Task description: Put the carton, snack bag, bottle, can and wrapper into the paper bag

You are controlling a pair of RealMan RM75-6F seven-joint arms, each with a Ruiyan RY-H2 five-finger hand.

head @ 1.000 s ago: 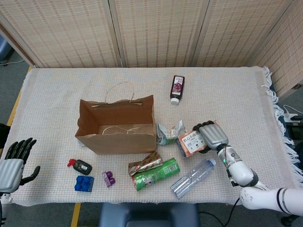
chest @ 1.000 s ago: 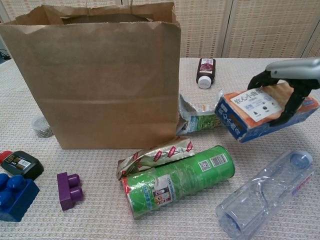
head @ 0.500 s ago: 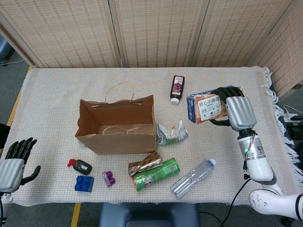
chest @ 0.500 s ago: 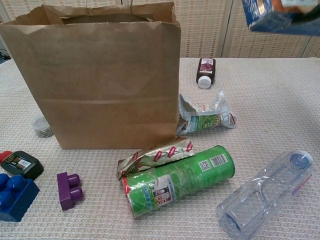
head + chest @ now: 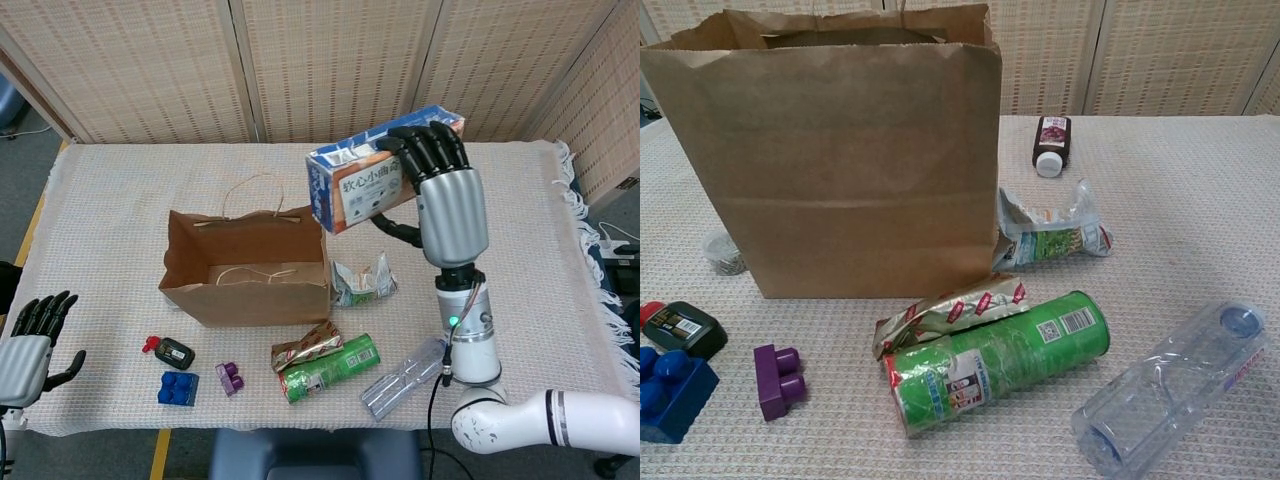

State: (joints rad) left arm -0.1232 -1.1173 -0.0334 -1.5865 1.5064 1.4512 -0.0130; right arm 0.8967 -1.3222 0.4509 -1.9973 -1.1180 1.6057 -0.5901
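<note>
The open brown paper bag (image 5: 246, 268) is standing on the woven cloth-covered table (image 5: 120, 190), left of centre. The blue-and-orange carton (image 5: 365, 183) is hanging in the air in the right hand (image 5: 440, 190), above the bag's right edge. Just right of the bag, the crumpled snack bag (image 5: 1050, 236) is lying flat; behind it the small dark bottle (image 5: 1050, 145) is lying. In front of the bag, the foil wrapper (image 5: 950, 310) is resting against the green can (image 5: 995, 360), with the clear plastic bottle (image 5: 1175, 385) lying to its right. The blue block (image 5: 670, 395), purple block (image 5: 777, 380) and small black container (image 5: 680, 328) are sitting front left. The left hand (image 5: 25, 345) is resting off the table's left corner.
</note>
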